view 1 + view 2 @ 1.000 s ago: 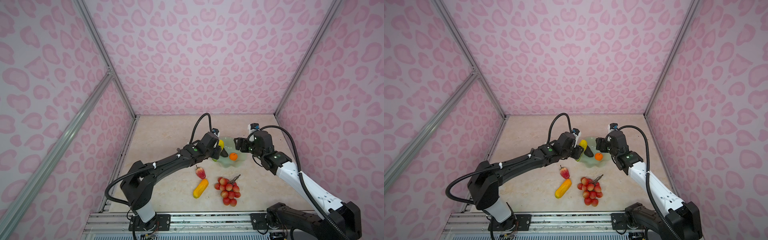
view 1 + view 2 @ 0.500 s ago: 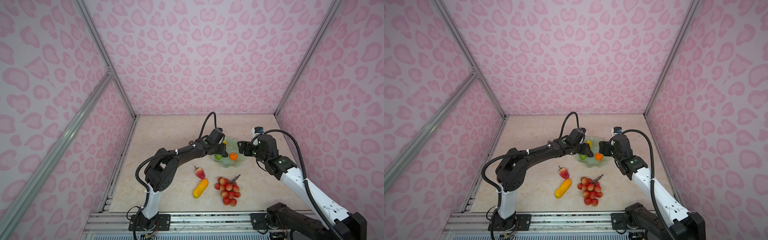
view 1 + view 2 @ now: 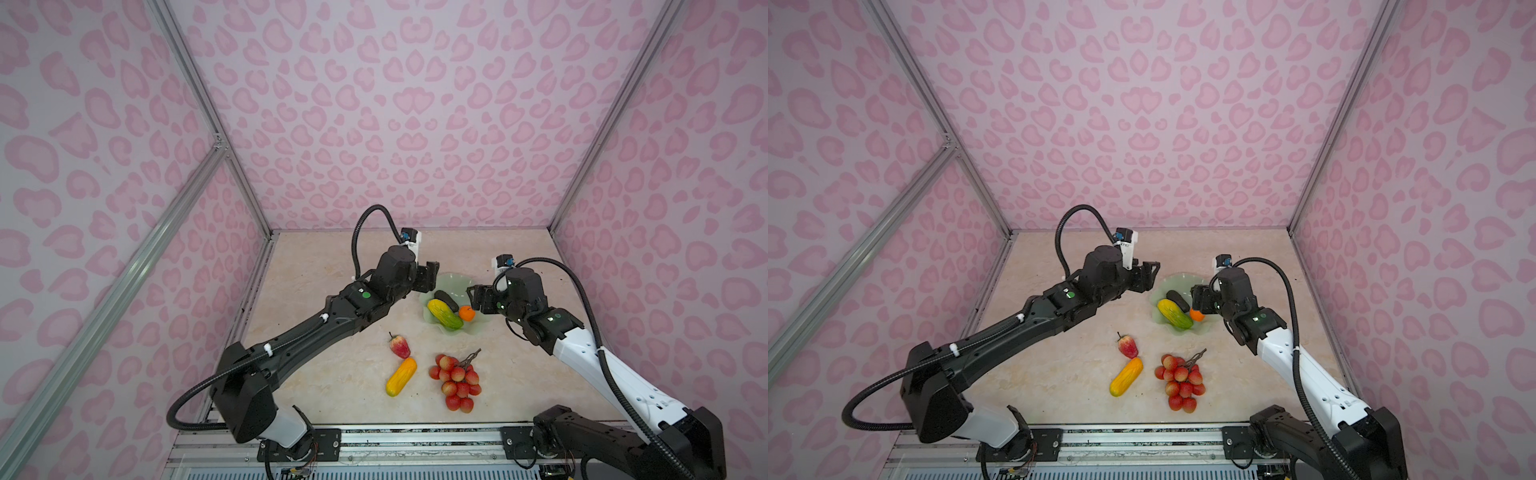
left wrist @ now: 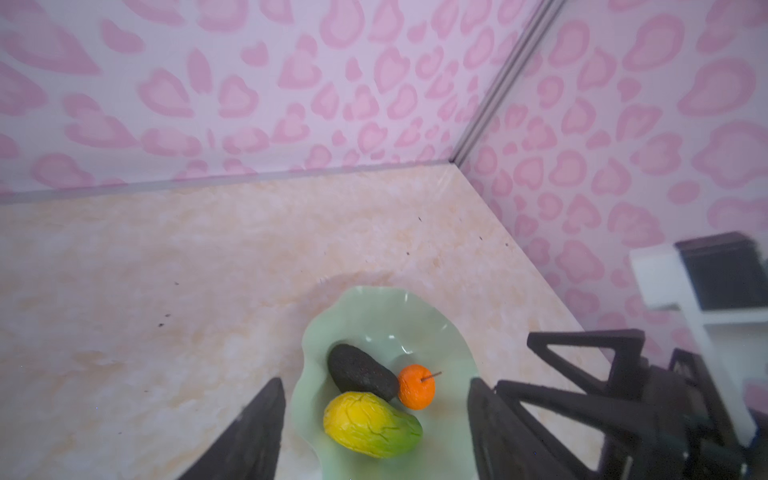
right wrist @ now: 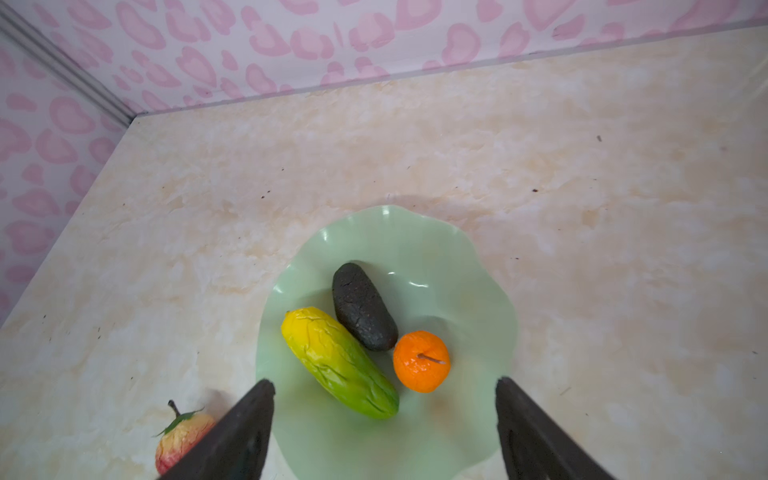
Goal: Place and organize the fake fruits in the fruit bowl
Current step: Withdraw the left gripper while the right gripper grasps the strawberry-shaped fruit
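Fruit bowl (image 3: 455, 284) sits right of the desk's (image 3: 332, 386) centre. It holds 3 fruits side by side: avocado (image 3: 446, 300), yellow-green oblong (image 3: 445, 314) and orange ball (image 3: 467, 313).

Outside it, nearer the arm bases, lie 3 more: strawberry (image 3: 400, 347), yellow-orange oblong (image 3: 401, 377) just beside it, and lychee cluster (image 3: 457, 382).

Left arm is stretched long. The left tool (image 3: 430, 276) is raised at the bowl's left rim, fingers spread, empty.

Right arm is bent. The right tool (image 3: 478, 297) is at the right rim near the orange ball, fingers spread, empty.
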### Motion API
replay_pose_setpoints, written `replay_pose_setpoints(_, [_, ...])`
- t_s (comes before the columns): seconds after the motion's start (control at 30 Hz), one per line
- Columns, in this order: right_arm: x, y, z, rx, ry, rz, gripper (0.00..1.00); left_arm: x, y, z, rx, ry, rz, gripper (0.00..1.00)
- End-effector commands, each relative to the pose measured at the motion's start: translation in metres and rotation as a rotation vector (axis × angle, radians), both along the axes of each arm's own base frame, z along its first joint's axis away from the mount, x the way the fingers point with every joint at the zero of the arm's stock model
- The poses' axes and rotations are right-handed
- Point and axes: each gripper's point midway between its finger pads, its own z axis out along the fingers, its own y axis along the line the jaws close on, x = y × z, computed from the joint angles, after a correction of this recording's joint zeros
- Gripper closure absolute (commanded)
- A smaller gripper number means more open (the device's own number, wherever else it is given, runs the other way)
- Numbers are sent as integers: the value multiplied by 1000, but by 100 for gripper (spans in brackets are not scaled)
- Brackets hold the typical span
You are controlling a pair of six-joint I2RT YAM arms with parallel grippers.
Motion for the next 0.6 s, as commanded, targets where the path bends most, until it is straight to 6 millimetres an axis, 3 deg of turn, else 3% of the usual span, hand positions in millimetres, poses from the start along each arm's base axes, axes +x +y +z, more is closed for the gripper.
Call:
replay_pose_setpoints(0.0, [-10, 39, -7, -14, 11, 141, 17, -8, 66, 3, 30, -87, 222, 25])
replay_pose_setpoints(0.13, [-31, 95, -28, -55, 57, 301, 18, -40, 142, -37, 7, -51, 415, 15])
replay_pose_setpoints(0.27, [-54, 142, -54, -101, 140, 432, 18, -73, 195, -92, -74, 34, 527, 12])
replay_pose_setpoints(0.4, [-64, 172, -81, -124, 209, 486, 20, -101, 225, -123, -172, 59, 588, 10])
replay_pose_setpoints(0.57, [-66, 187, -115, -117, 280, 497, 22, -119, 242, -130, -262, 28, 602, 10])
